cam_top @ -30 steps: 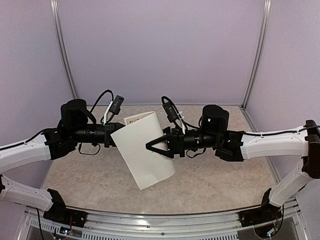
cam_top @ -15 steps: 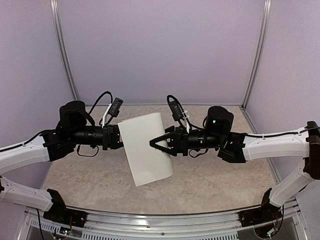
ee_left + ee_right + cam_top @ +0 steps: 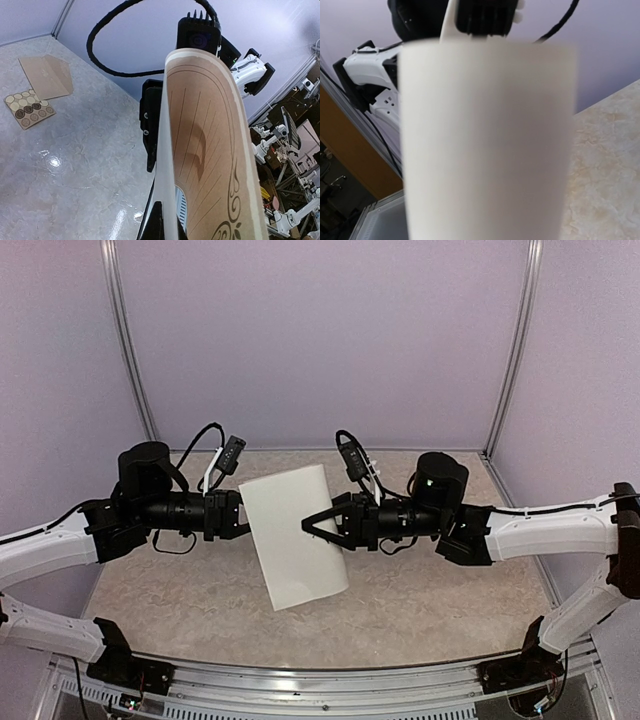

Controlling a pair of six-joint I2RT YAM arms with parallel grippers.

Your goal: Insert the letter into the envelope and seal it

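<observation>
Left arm: the left gripper (image 3: 236,516) is clamped tight on the left edge of the letter (image 3: 295,540) and holds it clear of the table (image 3: 430,590).

Left wrist view, left side: a brown envelope (image 3: 46,76) lies flat on the table with its flap open. A card of round gold and brown stickers (image 3: 29,108) lies just beside it, on the nearer side. Both are well apart from the held sheet.

Centre: the letter hangs in the air between the two arms, bowed into a curve, with its long sides running roughly away from the bases and tilted slightly. Its plain white reverse faces up toward the top camera. The face with the dark ornamental border and ruled lines (seen only from the left wrist) faces the left gripper's camera.

Right of centre: the right gripper (image 3: 312,527) lies over the right part of the sheet, with its fingers pointing left. From above they form a dark wedge on the white paper. Whether they are pinching the sheet or standing apart cannot be told. The right wrist camera shows mostly the blurred white reverse, which hides its own fingers.
</observation>
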